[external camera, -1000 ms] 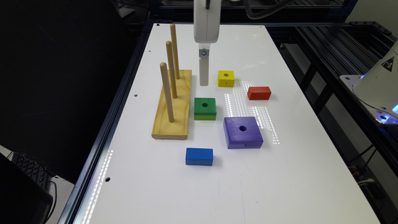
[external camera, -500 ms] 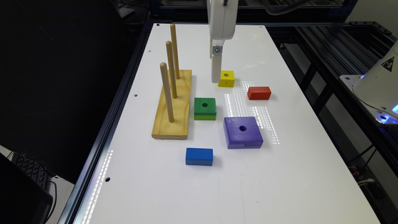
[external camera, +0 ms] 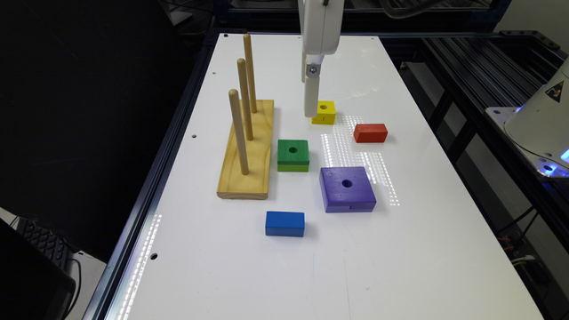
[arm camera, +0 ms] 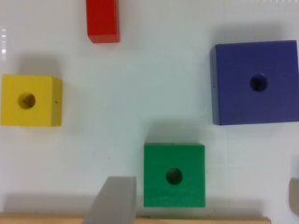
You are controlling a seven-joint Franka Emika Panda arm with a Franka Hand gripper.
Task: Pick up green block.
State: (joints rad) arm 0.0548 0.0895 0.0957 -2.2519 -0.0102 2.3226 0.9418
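One green block is what the task wants, and it lies flat on the white table a little left of centre in the exterior view, dark green on top with a lime band below and a round hole in the middle. It sits just beside the wooden peg base, which carries three upright pegs, and nothing is touching it. Lower right of it lies the large purple block; lower in the frame, the blue block; upper right, the small yellow block and the red block.

In the wrist view the green block appears low in the frame, right of centre, with one grey finger to its left and the edge of the other at the far right border, so the jaws stand wide apart and hold nothing.

By my reading the step in hand is the approach. In the exterior view the gripper hangs above the table at upper centre, roughly over the green block. The next move calls for at most a small shift to centre the green block between the fingers, then a straight descent and a close on two opposite sides, keeping clear of the peg base next to it.
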